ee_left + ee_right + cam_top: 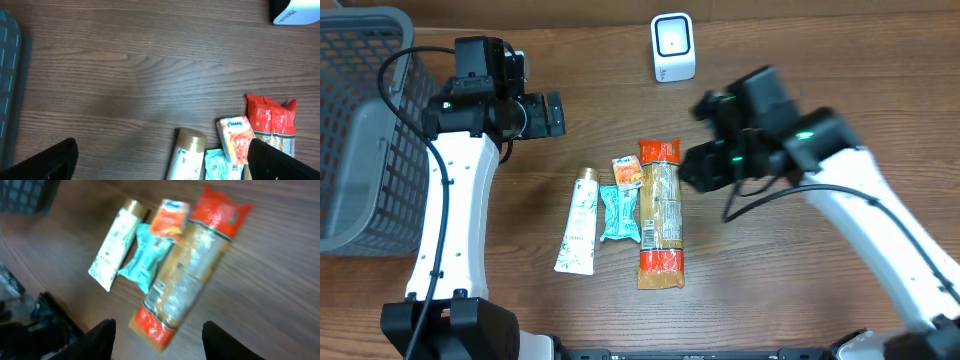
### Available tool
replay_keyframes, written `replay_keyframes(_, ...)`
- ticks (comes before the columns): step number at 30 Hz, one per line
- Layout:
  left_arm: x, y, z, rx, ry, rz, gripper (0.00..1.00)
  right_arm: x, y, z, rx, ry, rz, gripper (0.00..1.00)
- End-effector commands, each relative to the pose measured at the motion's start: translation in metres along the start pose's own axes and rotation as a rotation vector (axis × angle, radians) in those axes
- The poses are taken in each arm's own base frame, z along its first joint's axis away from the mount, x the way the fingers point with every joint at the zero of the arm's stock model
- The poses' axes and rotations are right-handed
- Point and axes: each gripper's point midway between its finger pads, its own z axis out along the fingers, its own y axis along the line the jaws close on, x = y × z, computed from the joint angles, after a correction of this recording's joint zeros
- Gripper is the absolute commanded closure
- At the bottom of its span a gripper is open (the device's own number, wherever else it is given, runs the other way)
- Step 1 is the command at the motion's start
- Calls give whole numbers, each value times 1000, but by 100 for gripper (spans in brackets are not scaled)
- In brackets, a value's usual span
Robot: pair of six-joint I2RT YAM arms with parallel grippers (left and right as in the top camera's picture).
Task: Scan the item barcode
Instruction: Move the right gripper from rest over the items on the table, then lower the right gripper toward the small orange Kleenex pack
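Several items lie side by side mid-table: a long cracker pack with red ends (661, 212) (192, 275), a small orange packet (627, 172) (235, 137), a teal packet (618, 212) (147, 262) and a white tube with a gold cap (578, 222) (186, 150). The white barcode scanner (673, 47) stands at the far edge. My right gripper (698, 165) (157, 342) hovers just right of the cracker pack, open and holding nothing; its view is blurred. My left gripper (552, 114) (160, 167) hangs open above bare wood, up and left of the items.
A grey mesh basket (360, 120) fills the far left, its edge showing in the left wrist view (9, 85). Only a corner of the scanner (295, 12) shows in the left wrist view. Wood table surface (800, 290) surrounds the items.
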Motion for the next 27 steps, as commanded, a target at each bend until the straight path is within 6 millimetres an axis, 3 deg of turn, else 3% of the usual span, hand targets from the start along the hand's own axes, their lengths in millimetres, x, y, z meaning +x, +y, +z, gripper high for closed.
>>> replay_keyframes(1, -5, 0, -5, -3, -21, -12, 0, -10, 15, 21, 18, -11, -69, 40)
replay_keyframes(5, -5, 0, -5, -3, -21, -12, 0, -19, 28, 55, 6, -21, -126, 41)
replay_keyframes(9, -5, 0, -5, -3, -20, -12, 0, -31, 28, 83, 27, -51, -157, 41)
replay_keyframes(15, -5, 0, -5, -3, -21, -12, 0, -48, 25, 107, 16, -99, -167, 40)
replay_keyframes(20, -5, 0, -5, -4, -21, -12, 0, -57, 24, 118, 3, -130, -76, 40)
replay_keyframes(27, -5, 0, -5, -3, -21, -12, 0, -49, 10, 152, 13, -83, -7, 41)
